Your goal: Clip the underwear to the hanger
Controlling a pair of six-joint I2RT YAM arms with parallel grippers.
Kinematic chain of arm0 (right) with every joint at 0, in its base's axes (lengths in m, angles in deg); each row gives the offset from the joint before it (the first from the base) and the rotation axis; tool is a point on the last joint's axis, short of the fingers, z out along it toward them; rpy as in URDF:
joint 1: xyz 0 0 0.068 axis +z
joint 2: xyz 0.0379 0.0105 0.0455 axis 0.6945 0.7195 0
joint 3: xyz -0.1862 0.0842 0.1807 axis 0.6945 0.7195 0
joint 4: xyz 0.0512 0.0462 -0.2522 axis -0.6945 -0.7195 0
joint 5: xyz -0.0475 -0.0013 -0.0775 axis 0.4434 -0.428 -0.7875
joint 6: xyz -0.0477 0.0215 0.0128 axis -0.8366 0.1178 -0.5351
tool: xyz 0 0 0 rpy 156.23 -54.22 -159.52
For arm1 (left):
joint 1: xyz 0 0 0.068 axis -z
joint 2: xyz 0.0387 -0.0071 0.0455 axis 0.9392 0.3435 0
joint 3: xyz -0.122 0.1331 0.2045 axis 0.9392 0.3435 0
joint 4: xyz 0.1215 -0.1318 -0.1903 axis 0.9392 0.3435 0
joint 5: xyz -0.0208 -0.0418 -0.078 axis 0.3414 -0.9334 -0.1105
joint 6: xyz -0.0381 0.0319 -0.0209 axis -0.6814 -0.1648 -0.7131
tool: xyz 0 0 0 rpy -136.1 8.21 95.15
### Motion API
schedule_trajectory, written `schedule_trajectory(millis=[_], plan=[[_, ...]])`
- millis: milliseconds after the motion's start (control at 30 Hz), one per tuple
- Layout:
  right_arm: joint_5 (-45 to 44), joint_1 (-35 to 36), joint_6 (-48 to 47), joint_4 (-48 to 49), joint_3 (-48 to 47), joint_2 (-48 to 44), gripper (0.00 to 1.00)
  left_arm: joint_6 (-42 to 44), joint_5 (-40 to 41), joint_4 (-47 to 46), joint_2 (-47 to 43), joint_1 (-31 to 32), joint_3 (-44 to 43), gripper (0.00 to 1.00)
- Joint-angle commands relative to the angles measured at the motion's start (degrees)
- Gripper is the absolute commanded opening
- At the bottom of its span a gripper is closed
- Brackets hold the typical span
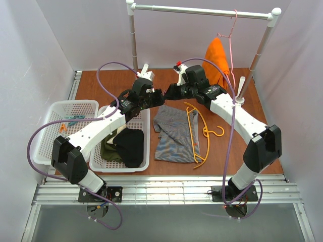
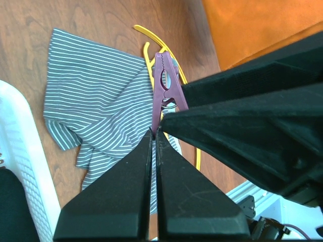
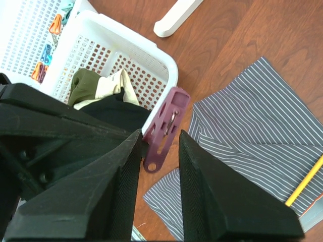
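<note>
Since the brown wooden table [image 1: 101,83] holds the grey striped cloth underwear [image 1: 174,133] lying rumpled, with the thin yellow plastic hanger [image 1: 195,143] on its edge, the left gripper [image 2: 154,133] pinches the small purple plastic peg [image 3: 165,126] by its tip. The right gripper [image 3: 159,133], fingers apart around it, should squeeze it straight before the left lets go.

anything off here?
Nothing spilled or damaged. The underwear lies rumpled on the table, one side folded over itself, beside the hanger lying flat. The purple peg is pinched in the left pincer, not yet clipped on.
</note>
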Motion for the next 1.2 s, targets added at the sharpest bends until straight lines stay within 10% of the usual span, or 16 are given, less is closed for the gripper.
schedule_trajectory(millis=[0,333,467,667,1167], plan=[[0.68,0.23,0.12,1.93,-2.62,0.95,0.24,0.55,-0.54,-1.10,-3.20,0.61,0.17,0.00],[0.32,0.15,-0.49,1.49,-2.54,0.77,0.01,1.26,-2.47,-2.15,-3.37,0.69,0.17,0.00],[-0.99,0.23,-1.72,0.61,-2.27,0.25,0.01,1.52,-1.86,-2.07,-4.51,0.69,0.61,0.41],[-3.45,-0.55,-6.46,-1.50,-0.96,-2.03,0.01,2.05,2.28,3.45,-8.03,-0.27,-1.50,0.69],[10.86,-0.73,-23.70,-4.92,7.13,-14.43,0.01,-5.42,-42.76,11.11,2.94,-14.95,-9.14,0.63]])
